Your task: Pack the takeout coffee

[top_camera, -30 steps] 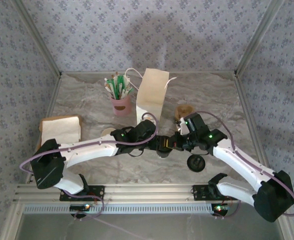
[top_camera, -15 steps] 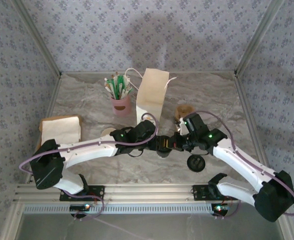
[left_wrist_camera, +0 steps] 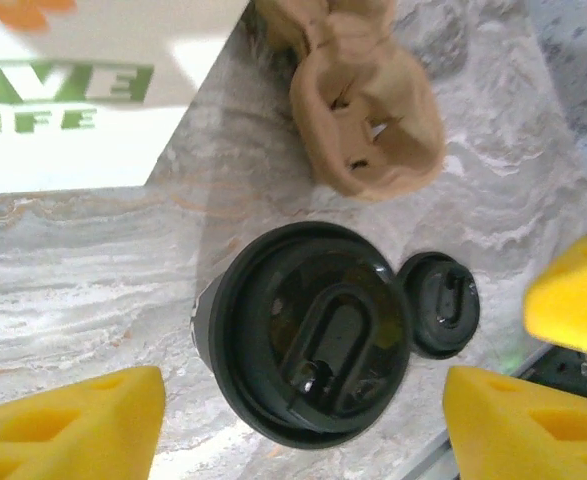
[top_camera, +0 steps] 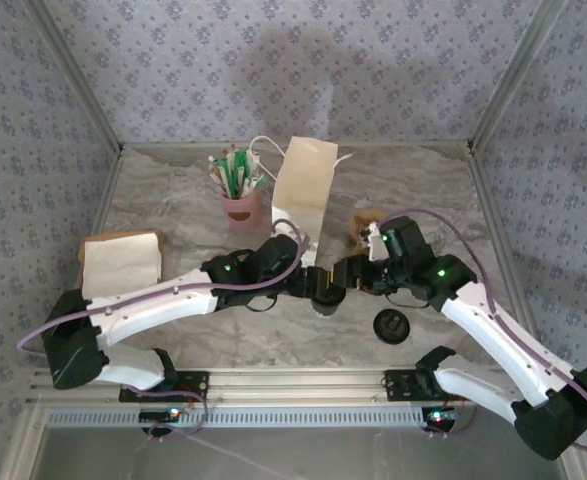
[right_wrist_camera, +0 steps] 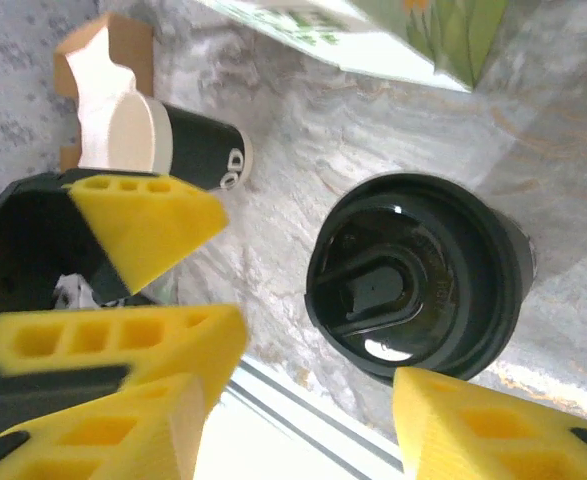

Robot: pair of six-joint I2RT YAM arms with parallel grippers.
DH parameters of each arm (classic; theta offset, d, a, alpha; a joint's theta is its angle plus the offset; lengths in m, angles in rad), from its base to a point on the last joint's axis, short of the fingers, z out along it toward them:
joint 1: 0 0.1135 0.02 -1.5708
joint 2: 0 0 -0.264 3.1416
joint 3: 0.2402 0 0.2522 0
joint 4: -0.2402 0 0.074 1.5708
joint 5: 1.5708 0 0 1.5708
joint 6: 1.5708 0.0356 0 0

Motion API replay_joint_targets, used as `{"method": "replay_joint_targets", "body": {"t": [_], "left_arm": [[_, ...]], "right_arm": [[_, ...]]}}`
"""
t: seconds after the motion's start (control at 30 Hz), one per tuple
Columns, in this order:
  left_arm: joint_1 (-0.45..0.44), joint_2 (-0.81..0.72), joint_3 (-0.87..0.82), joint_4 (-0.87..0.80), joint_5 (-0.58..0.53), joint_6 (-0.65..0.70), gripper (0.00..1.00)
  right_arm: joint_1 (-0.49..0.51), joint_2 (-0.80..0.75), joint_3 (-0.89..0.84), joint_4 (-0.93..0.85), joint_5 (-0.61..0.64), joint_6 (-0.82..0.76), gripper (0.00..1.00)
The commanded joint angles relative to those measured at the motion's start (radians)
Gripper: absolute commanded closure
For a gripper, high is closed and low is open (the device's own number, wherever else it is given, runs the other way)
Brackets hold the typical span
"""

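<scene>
Widely open left hand (left_wrist_camera: 304, 412) astride coffee (left_wrist_camera: 311, 340).

Lab test booth — wallpapered panels (top_camera: 273, 60), marble-look tabletop (top_camera: 163, 195).

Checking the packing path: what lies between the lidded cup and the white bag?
Bare marble table, from takeout coffee to white bag, in the left wrist view.

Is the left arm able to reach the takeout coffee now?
Probably yes: the left gripper hangs open over the takeout coffee, with one finger on each side of the cup and nothing between them and it.
</scene>
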Motion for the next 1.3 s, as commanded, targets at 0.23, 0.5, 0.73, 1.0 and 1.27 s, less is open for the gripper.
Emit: {"method": "replay_joint_targets", "body": {"t": [0.23,0.5,0.73,1.0,1.27], "left_arm": [[0.002,-0.225,0.008,-0.169,-0.139,0.028,0.0],[0.002,-0.269,-0.034,-0.185,-0.158,0.013,0.0],[0.002,-0.259,-0.051,-0.167,-0.157,0.011,0.01],[0.005,-0.26,-0.067,-0.167,-0.162,0.006,0.0],[0.008,-0.265,-0.081,-0.155,-0.165,-0.002,0.0]], "right_arm": [[-0.153,0.056,-0.019,-0.053,-0.033,-0.236,0.08],[-0.156,0.184,-0.081,0.16,-0.091,-0.257,0.14],[-0.116,0.291,-0.089,0.254,-0.119,-0.252,0.22],[-0.041,0.338,-0.097,0.292,-0.136,-0.216,0.25],[0.059,0.3,-0.147,0.366,-0.107,-0.093,0.24]]}}
